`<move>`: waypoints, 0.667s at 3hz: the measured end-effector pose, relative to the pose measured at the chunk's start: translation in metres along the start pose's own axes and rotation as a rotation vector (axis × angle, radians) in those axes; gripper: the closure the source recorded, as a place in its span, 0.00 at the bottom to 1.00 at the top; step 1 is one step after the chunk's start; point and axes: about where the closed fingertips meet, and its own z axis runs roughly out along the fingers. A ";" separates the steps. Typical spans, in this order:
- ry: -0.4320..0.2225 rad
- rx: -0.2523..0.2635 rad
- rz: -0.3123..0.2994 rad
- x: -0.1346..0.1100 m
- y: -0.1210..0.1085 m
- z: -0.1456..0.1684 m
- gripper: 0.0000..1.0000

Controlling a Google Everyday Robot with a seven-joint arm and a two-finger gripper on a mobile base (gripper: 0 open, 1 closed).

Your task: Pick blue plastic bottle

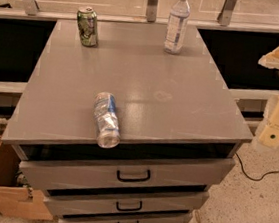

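Grey cabinet [148, 79] top: the bottle [178, 22] stands upright near the far edge, right of centre. Off the cabinet's right side, well apart, hangs the gripper [278, 122]; it is wide open.

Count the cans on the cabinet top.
2. The green can stands upright at the back left; the silver-and-blue can lies on its side near the front edge. Nothing on top could hide another. The gripper hangs off the cabinet, at the picture's right.
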 end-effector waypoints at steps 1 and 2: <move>-0.004 0.006 -0.001 -0.001 -0.001 0.000 0.00; -0.047 0.024 -0.001 -0.007 -0.024 0.022 0.00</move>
